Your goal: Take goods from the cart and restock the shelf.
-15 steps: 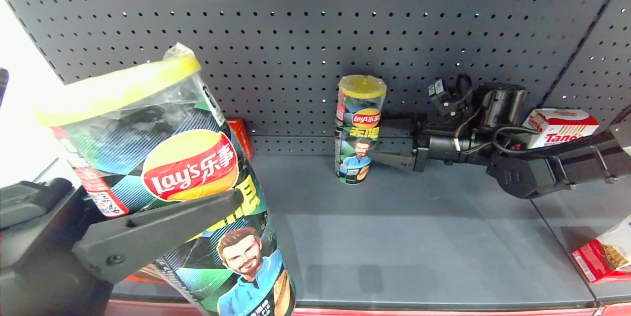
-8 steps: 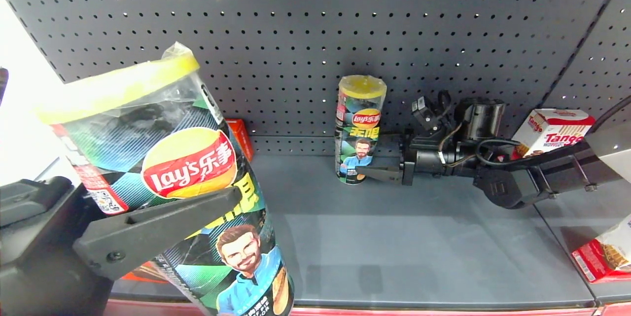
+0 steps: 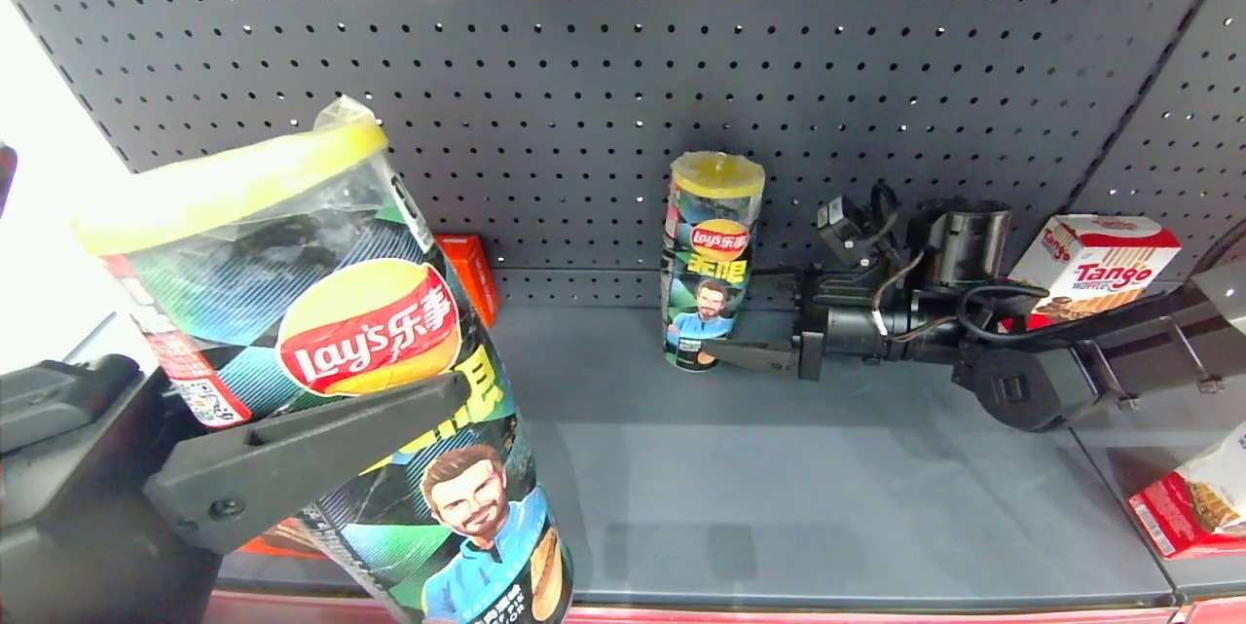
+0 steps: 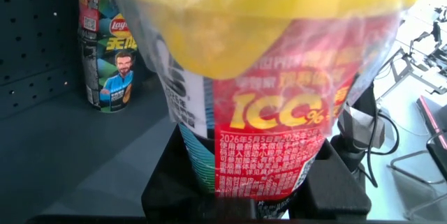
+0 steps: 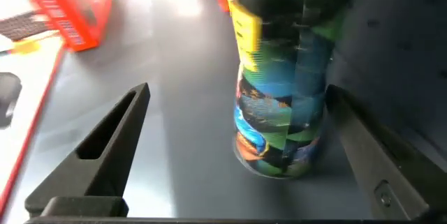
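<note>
A tall chips can (image 3: 321, 342) with a yellow lid is tilted at the shelf's front left, with my left gripper (image 3: 419, 400) shut on its middle. In the left wrist view the held can (image 4: 272, 91) looms close above that gripper (image 4: 258, 196). A second, identical can (image 3: 711, 259) stands upright at the back of the grey shelf (image 3: 827, 488), near the pegboard. My right gripper (image 3: 711, 337) is open at its base, one finger on each side. The standing can (image 5: 279, 98) sits between the spread fingers (image 5: 105, 147), closer to the pegboard-side finger, and I see no contact.
An orange box (image 3: 472, 274) stands behind the held can. A white and red wafer box (image 3: 1095, 254) lies at the back right, beyond the right arm. A red packet (image 3: 1188, 497) rests at the front right. The shelf's front middle is bare.
My right gripper has shifted slightly lower around the standing can. The left gripper and its can have barely shifted.
</note>
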### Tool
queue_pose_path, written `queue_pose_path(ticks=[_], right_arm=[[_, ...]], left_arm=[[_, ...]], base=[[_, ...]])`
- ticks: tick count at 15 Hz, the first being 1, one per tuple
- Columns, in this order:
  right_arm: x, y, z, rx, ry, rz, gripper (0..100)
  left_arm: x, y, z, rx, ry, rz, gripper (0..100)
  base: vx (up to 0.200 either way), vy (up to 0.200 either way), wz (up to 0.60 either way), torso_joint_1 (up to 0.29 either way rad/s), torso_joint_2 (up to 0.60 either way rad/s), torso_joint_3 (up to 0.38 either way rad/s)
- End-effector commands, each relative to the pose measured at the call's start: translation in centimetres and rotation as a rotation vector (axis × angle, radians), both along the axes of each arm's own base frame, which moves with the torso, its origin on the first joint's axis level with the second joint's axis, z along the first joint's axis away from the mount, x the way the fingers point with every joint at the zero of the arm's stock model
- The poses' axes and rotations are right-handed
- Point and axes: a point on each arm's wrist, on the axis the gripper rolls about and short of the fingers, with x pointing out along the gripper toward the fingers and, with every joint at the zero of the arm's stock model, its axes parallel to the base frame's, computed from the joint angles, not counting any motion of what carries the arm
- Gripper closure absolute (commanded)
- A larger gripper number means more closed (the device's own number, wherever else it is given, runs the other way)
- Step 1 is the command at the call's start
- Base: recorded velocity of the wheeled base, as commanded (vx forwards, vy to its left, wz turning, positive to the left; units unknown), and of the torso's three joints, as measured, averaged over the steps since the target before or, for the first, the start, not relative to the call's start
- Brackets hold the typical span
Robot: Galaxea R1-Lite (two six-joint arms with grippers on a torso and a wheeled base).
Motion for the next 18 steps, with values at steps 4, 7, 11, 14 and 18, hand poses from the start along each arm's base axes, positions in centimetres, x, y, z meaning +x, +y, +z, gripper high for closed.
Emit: queue_pose_path(ticks=[4, 7, 11, 14, 18], right_arm=[[2.0, 0.9, -0.2, 0.012, -0.02, -0.021, 0], [2.7, 1.1, -0.5, 0.017, -0.02, 0.014, 0], [4.0, 1.8, -1.6, 0.028, -0.032, 0.072, 0], [5.0, 2.3, -2.2, 0.032, -0.039, 0.086, 0], [5.4, 3.5, -2.2, 0.055, -0.049, 0.159, 100]], left_arm=[[0.0, 0.0, -0.1, 0.001, 0.003, 0.0, 100], [0.0, 0.0, -0.1, 0.001, 0.004, 0.002, 100], [0.1, 0.1, -0.2, 0.003, 0.006, 0.008, 100], [0.1, 0.2, -0.7, 0.013, 0.022, 0.017, 100], [-0.3, 0.5, -1.3, 0.019, 0.033, 0.017, 100]], base=[[0.0, 0.0, 0.0, 0.0, 0.0, 0.0], [0.0, 0.0, 0.0, 0.0, 0.0, 0.0], [0.0, 0.0, 0.0, 0.0, 0.0, 0.0], [0.0, 0.0, 0.0, 0.0, 0.0, 0.0], [0.0, 0.0, 0.0, 0.0, 0.0, 0.0]])
